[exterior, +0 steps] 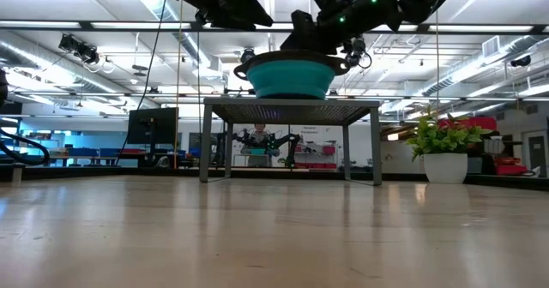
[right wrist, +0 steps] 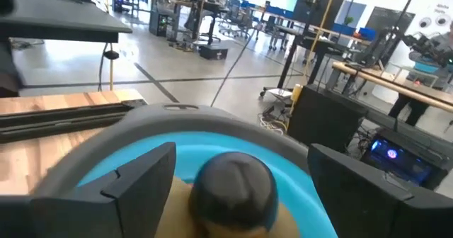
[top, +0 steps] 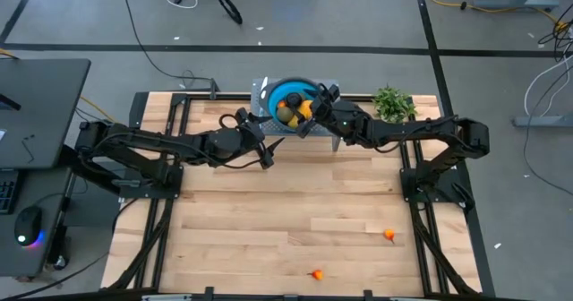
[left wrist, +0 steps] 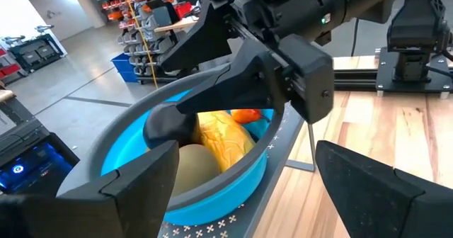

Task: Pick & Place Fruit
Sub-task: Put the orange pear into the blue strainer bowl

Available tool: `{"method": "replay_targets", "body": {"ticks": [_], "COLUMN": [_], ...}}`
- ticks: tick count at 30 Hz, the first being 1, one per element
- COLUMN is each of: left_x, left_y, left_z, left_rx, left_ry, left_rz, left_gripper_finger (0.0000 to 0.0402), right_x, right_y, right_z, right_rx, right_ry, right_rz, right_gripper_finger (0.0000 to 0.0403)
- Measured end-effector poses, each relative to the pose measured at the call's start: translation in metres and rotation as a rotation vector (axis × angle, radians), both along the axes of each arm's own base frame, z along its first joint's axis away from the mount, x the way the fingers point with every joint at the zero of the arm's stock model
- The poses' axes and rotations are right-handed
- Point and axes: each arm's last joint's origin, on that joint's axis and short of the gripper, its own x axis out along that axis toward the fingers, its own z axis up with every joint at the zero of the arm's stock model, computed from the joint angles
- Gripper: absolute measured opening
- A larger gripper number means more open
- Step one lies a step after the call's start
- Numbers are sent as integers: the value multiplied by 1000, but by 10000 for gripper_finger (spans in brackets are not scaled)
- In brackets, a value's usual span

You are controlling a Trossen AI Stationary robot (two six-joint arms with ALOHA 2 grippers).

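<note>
A blue bowl (top: 291, 99) stands on a grey metal stand (exterior: 292, 108) at the table's far edge. In it lie the yellow oblong fruit (left wrist: 223, 142), an olive-green oval (left wrist: 191, 163), an orange-red one (left wrist: 246, 115) and the black round fruit (right wrist: 233, 181). My right gripper (right wrist: 241, 199) hangs over the bowl, open. Its fingers stand on either side of the black fruit, and a gap shows on each side. My left gripper (top: 266, 155) is open, in front of the stand, facing the bowl. Two tiny orange-red fruits (top: 389, 235) (top: 315, 273) lie on the table near its front edge.
A leafy green plant in a white pot (top: 391, 102) stands right of the stand at the far edge. The wooden table (top: 286, 211) stretches bare between the stand and the two small fruits. A desk with a keyboard and mouse (top: 31, 225) sits beyond the table's left side.
</note>
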Motion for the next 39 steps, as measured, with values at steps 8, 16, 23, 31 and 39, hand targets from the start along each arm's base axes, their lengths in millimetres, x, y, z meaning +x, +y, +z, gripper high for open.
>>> {"method": "replay_targets", "body": {"ticks": [8,16,23,31,39], "left_x": [0,0,1,1,-1], "left_y": [0,0,-1,-1,-6], "left_z": [0,-1,-1,-1,2], "left_rx": [-1,-1,-13,-33,-46], "left_ry": [0,6,5,-9,-21], "left_rz": [-1,0,-48,-44,-78], "left_gripper_finger": [340,340,340,340,340], "right_x": [2,5,6,4,1], "right_y": [12,41,70,91,104], "right_z": [2,8,12,11,-1], "right_rx": [-59,-177,-211,-214,-179], "right_ry": [24,58,44,74,149], "right_rz": [-11,-107,-99,-177,-222], "right_gripper_finger": [331,331,330,330,330]}}
